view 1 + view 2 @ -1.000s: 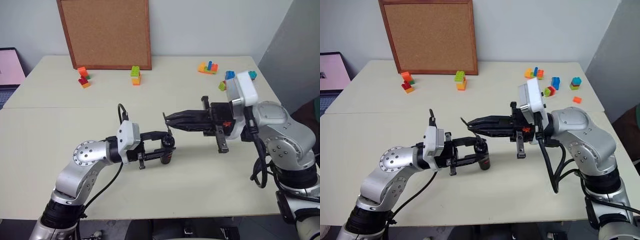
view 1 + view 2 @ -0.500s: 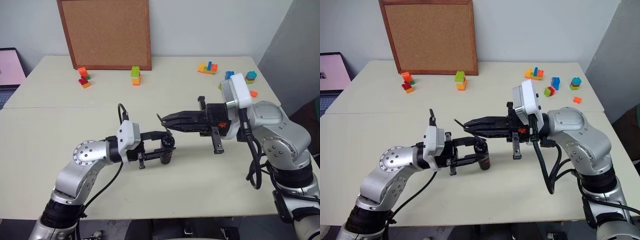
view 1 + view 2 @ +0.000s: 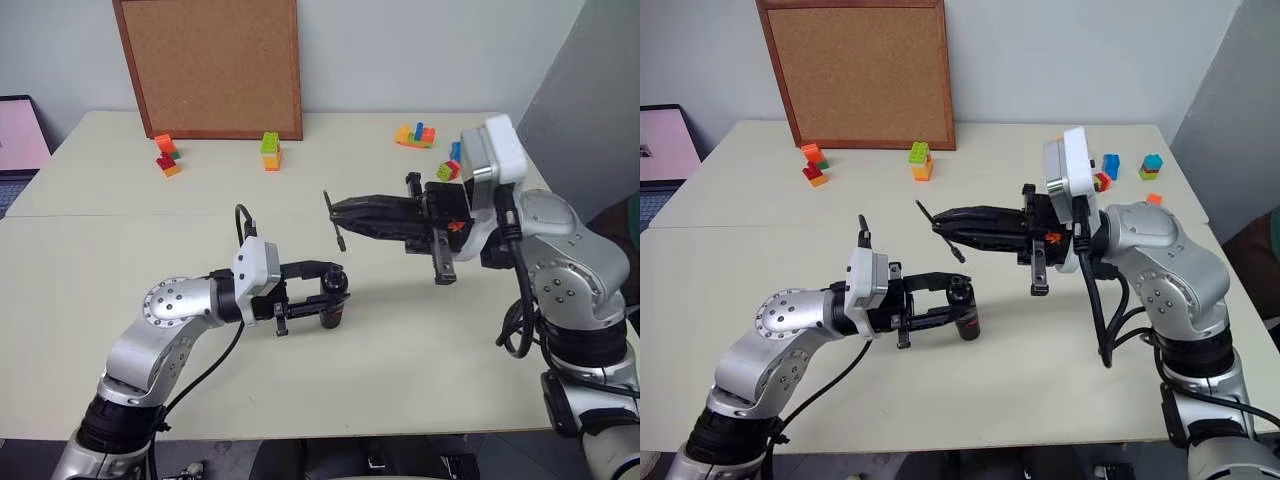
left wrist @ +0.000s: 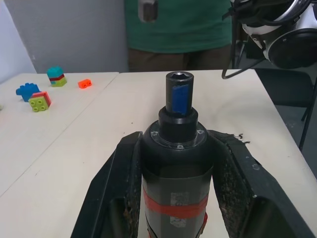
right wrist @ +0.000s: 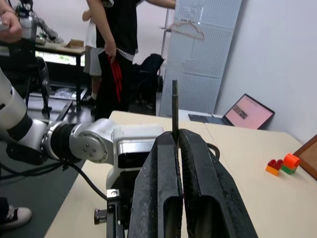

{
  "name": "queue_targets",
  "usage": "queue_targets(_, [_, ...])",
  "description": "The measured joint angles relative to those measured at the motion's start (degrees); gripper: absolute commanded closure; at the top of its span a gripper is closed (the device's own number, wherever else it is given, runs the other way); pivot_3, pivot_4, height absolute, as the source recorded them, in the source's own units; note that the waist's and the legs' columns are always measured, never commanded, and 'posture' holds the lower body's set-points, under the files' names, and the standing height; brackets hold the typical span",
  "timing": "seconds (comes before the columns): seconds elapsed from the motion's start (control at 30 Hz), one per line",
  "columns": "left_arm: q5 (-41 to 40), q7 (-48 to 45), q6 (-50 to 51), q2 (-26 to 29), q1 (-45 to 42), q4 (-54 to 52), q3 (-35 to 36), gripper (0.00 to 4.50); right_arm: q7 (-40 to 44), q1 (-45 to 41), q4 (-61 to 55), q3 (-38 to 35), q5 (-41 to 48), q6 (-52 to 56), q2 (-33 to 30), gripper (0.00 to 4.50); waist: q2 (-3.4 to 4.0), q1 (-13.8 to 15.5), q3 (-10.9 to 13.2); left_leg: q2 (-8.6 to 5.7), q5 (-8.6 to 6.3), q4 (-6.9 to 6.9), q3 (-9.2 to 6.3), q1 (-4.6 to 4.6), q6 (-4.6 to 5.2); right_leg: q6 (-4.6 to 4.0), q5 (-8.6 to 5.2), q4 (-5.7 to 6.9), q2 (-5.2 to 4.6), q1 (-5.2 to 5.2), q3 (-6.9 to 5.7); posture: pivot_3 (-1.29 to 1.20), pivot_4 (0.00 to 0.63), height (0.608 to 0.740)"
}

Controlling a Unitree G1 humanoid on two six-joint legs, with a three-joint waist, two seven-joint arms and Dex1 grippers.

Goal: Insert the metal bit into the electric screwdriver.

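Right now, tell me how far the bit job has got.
Done: both pieces are picked up. The left gripper is shut on the screwdriver, socket end open in the left wrist view. The right gripper is shut on the bit. In hand: the bit hangs above the screwdriver, clear of it. Left: line the bit up with the socket and push it in.

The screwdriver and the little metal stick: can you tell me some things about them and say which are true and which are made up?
1. The left gripper holds the screwdriver. True.
2. The metal stick is already inside the screwdriver. False: it is pinched in the right gripper, above the screwdriver and apart from it.
3. The screwdriver has a red band. True.
4. The toy bricks lie next to the screwdriver. False: they sit far back on the table, near the cork board.
5. The right gripper's fingers are wide open. False: they are shut on the stick.
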Motion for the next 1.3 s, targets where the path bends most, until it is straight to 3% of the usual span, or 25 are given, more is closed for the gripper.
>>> queue_targets(0.27, [-0.82, 1.12, 1.38, 0.01, -0.32, 0.01, 0.07, 2.86, -3.16, 1.61, -0.03, -0.54, 2.44, 0.25, 3.57, 4.5, 0.0, 0.0, 0.0, 0.01, 0.0, 0.0, -0.01, 0.0, 0.0, 0.0, 0.0, 0.0, 0.0, 0.0, -0.01, 0.0, 0.15, 0.74])
queue_targets(1.3, [-0.95, 1.07, 2.33, 0.44, -0.9, -0.14, 0.07, 2.86, -3.66, 6.53, -0.56, 1.0, 0.28, -1.2, 4.81, 4.5, 0.01, -0.02, 0.01, 0.01, 0.0, -0.05, -0.01, -0.01, 0.0, 0.0, -0.01, -0.05, 0.0, -0.01, -0.01, 0.0, 0.15, 0.74])
